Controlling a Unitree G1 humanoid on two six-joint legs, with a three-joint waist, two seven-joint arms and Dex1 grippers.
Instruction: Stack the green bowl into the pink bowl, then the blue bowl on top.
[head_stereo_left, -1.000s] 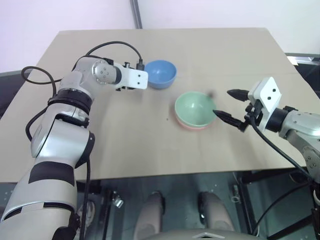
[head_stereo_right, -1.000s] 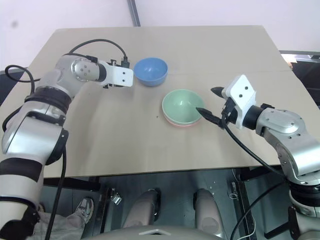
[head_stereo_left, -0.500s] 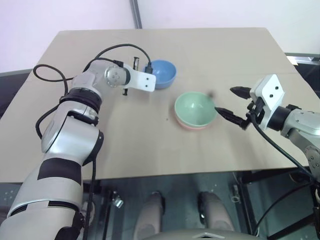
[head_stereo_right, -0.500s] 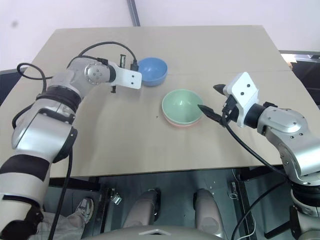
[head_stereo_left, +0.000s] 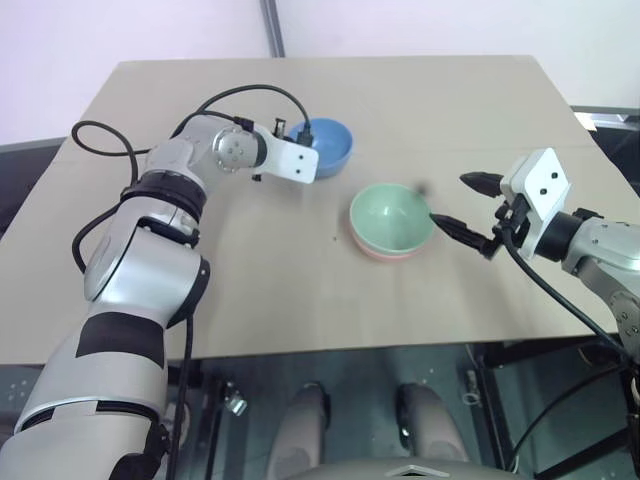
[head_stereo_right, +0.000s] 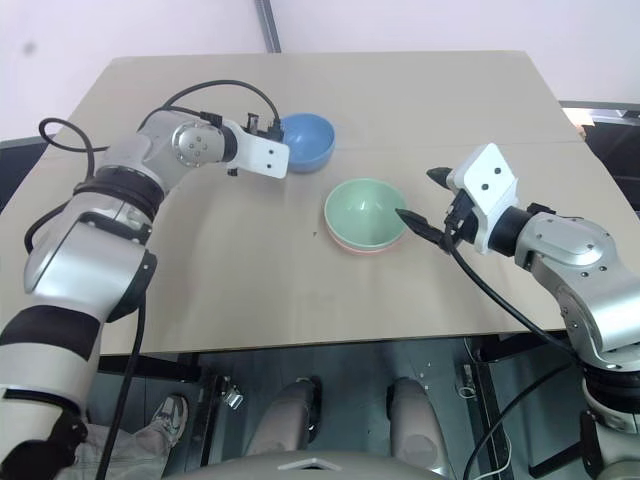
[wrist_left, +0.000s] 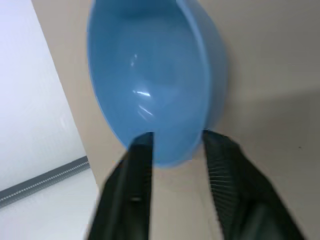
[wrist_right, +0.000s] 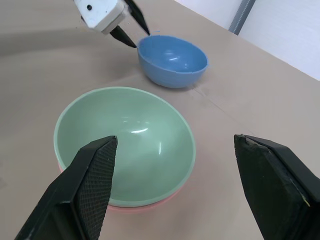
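Reaching in from the left, left gripper: fingers apart, one on each side of the near-left rim of the blue bowl, not clamped on it; one finger sits inside the rim, the other outside the wall.

Blue bowl: upright on the table, far side, left of centre, empty.

Green bowl: upright, nested inside the pink bowl, centre of the table, nearer than and to the right of the blue bowl, well apart from it. Pink bowl shows as a thin salmon edge beneath the green rim.

Right gripper: just right of the stacked pair, pointing left toward it, fingers wide apart, holding nothing. Near fingertip close to the green bowl's right rim; whether it touches cannot be told.
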